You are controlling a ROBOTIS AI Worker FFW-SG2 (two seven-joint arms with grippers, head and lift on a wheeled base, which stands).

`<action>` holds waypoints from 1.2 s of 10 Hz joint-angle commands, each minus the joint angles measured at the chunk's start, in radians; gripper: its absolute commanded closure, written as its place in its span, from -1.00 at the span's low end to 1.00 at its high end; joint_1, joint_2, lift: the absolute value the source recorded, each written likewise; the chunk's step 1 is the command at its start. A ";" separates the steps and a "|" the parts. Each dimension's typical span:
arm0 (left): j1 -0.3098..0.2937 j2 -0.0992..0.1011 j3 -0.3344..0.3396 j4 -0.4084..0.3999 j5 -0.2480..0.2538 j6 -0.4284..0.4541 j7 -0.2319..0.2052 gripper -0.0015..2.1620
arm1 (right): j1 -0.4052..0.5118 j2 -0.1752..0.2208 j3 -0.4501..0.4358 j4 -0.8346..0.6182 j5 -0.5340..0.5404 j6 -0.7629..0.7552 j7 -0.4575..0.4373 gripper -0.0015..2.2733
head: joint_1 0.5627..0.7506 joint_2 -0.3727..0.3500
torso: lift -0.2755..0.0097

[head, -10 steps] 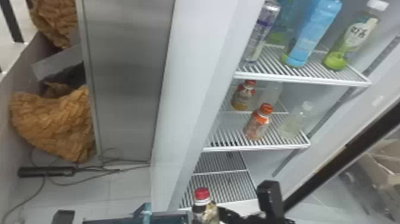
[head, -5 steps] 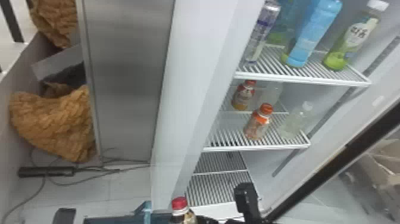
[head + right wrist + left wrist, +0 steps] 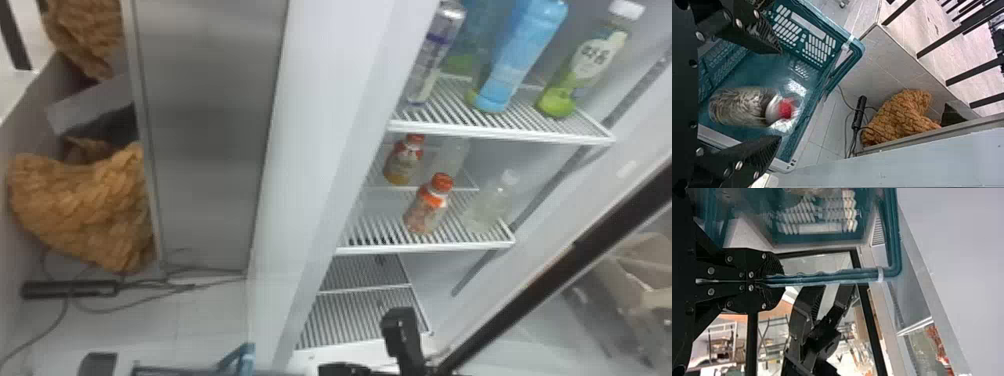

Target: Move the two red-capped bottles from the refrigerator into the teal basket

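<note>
Firmly, the left gripper [image 3: 97, 365] pinches the teal basket [image 3: 856, 47] by its rim. The right gripper [image 3: 367, 345] is spread; one red-capped bottle [image 3: 740, 106] is inside the basket.

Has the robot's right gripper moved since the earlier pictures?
Yes: in the head view, the right gripper has shifted left against the fixed white shelves.

The top shelf [image 3: 500, 132] holds a silver can [image 3: 435, 55], a blue bottle [image 3: 520, 55] and green bottles [image 3: 582, 70]. The next shelf down [image 3: 425, 247] has two orange-capped bottles [image 3: 427, 207] and two clear ones [image 3: 487, 205]. Cords [image 3: 135, 306] lie on the floor [image 3: 200, 330].
</note>
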 commanded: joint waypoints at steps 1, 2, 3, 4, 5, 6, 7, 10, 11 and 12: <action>0.001 0.000 0.003 -0.001 0.000 0.000 0.000 0.09 | 0.004 0.001 -0.004 0.000 0.008 -0.043 0.007 -0.89 | 0.41 -0.93 | -0.64; 0.004 0.000 0.005 -0.001 0.000 0.000 0.000 0.09 | 0.012 0.007 -0.014 -0.013 0.040 -0.129 0.018 -0.89 | 0.41 -0.92 | -0.64; 0.004 -0.002 0.005 -0.001 0.000 0.000 0.000 0.09 | 0.019 0.016 -0.032 -0.025 0.082 -0.220 0.018 -0.90 | 0.41 -0.90 | -0.64; 0.004 -0.002 0.005 -0.001 0.000 0.000 0.000 0.09 | 0.026 0.029 -0.048 -0.030 0.104 -0.291 0.018 -0.90 | 0.41 -0.90 | -0.64; 0.004 -0.002 0.007 -0.001 0.000 0.000 0.000 0.09 | 0.036 0.036 -0.068 -0.040 0.114 -0.342 0.018 -0.90 | 0.41 -0.91 | -0.64; 0.004 -0.002 0.009 -0.001 -0.002 0.000 0.000 0.09 | 0.053 0.045 -0.094 -0.072 0.150 -0.377 0.016 -0.90 | 0.41 -0.92 | -0.64; 0.004 -0.002 0.013 -0.001 -0.008 0.000 0.000 0.09 | 0.070 0.055 -0.117 -0.104 0.176 -0.382 0.002 -0.89 | 0.41 -0.94 | -0.64; 0.006 -0.003 0.013 -0.001 -0.006 -0.005 0.000 0.09 | 0.120 0.087 -0.193 -0.172 0.198 -0.455 -0.074 -0.89 | 0.41 -0.94 | -0.64; 0.009 -0.003 0.013 -0.001 -0.006 -0.012 0.000 0.09 | 0.127 0.105 -0.215 -0.162 0.186 -0.529 -0.099 -0.89 | 0.41 -0.94 | -0.64; 0.009 -0.003 0.013 -0.001 -0.006 -0.012 0.000 0.09 | 0.112 0.122 -0.237 -0.123 0.178 -0.602 -0.105 -0.89 | 0.41 -0.94 | -0.64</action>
